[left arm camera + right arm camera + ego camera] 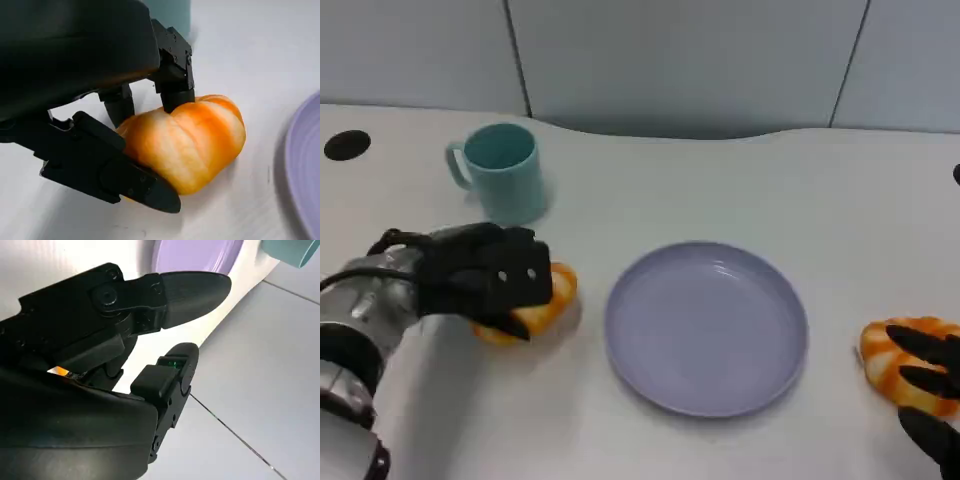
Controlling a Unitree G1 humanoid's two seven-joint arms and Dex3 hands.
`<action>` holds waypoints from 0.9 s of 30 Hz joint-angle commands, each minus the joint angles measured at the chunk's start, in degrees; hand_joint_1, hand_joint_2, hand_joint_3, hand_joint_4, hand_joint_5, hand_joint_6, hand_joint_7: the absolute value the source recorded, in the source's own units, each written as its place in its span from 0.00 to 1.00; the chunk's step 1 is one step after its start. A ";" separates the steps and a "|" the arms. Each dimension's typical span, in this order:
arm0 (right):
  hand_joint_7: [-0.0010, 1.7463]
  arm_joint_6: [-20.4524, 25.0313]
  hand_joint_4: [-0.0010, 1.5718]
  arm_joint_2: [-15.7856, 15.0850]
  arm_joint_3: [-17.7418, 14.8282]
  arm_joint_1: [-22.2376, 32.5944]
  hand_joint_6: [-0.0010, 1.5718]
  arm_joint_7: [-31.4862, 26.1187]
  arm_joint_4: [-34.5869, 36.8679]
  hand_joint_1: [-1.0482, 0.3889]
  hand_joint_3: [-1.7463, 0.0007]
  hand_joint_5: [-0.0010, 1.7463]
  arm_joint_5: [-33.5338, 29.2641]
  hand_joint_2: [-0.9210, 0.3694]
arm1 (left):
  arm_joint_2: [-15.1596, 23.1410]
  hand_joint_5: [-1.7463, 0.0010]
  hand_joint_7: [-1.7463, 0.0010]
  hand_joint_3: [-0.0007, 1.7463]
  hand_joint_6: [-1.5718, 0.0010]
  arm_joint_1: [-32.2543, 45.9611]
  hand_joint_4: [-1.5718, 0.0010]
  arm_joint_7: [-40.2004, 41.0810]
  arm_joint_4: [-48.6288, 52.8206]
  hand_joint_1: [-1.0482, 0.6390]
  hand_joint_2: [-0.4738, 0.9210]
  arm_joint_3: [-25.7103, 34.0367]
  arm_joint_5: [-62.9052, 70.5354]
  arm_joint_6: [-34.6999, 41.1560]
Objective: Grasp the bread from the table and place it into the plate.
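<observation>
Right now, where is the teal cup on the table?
In the head view, the teal cup stands at the far left of the table, behind the left hand, left of the purple plate.

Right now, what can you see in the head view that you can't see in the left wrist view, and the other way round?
The head view alone shows the whole plate, a second bread under the right hand, and the cup's handle. The left wrist view alone shows up close the fingers closed around the bread, one below and others above. Both share the left hand, its bread, the blue cup and the white table.
</observation>
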 commanded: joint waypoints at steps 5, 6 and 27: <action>0.00 0.02 0.58 -0.54 -0.50 -0.12 0.48 -0.20 0.06 0.48 0.78 0.00 -0.09 0.00 | 4.30 0.00 0.00 0.02 0.59 3.12 0.48 -1.66 -3.01 0.48 0.97 8.27 -8.95 -8.06; 0.00 0.07 0.58 -0.53 -0.49 -0.13 0.48 -0.14 0.01 0.48 0.78 0.00 0.00 0.00 | 4.56 0.00 0.00 0.02 0.59 3.64 0.48 -1.31 -3.61 0.47 0.97 9.24 -9.90 -9.43; 0.00 -0.44 0.60 -0.42 -0.39 -0.55 0.49 -0.55 1.12 0.48 0.79 0.01 -0.13 0.00 | -3.11 0.00 0.00 0.06 0.66 0.84 0.52 -14.41 -17.06 0.47 1.00 9.17 -16.34 -24.66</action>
